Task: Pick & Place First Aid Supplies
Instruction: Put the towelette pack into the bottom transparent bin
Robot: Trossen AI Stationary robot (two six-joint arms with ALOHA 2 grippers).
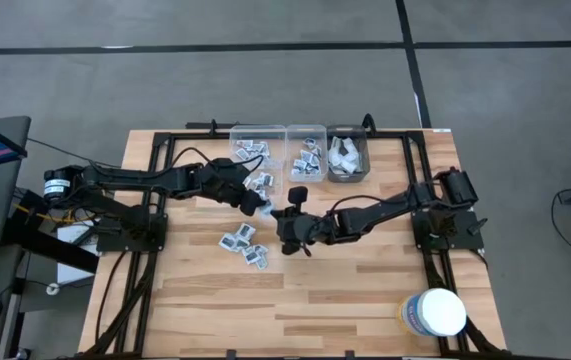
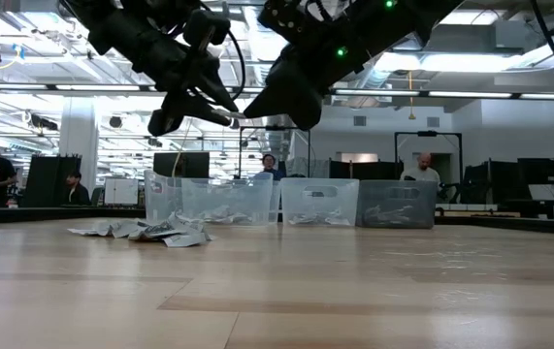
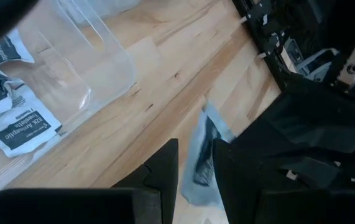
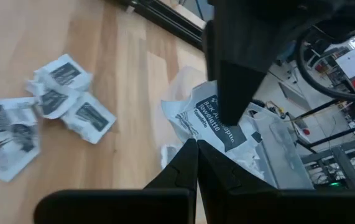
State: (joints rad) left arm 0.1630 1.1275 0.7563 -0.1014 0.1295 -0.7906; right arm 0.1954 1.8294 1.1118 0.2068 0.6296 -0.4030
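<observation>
A white antiseptic towelette packet with a dark print hangs in the air over the table's middle, between my two grippers. My left gripper reaches in from the left and is part open around it. My right gripper comes from the right, shut, with its tips at the packet's edge. In the high view the packet sits between the two hands, just in front of the left bin. More first aid supplies lie in a loose pile flat on the wood, nearer the front. My left gripper has its two parted fingers around the packet, coming level-to-slanting from the table's left. The packet stands on edge between them, lifted clear of the table. My right gripper's shut fingertips pinch the packet's white lower edge, coming from the table's right and slanting down. The packet's printed face fans out past the tips.
Three clear bins stand in a row at the far edge: the left and middle hold packets, the right holds pale wrappers. A big white tub stands at the front right. People sit in the room beyond the table.
</observation>
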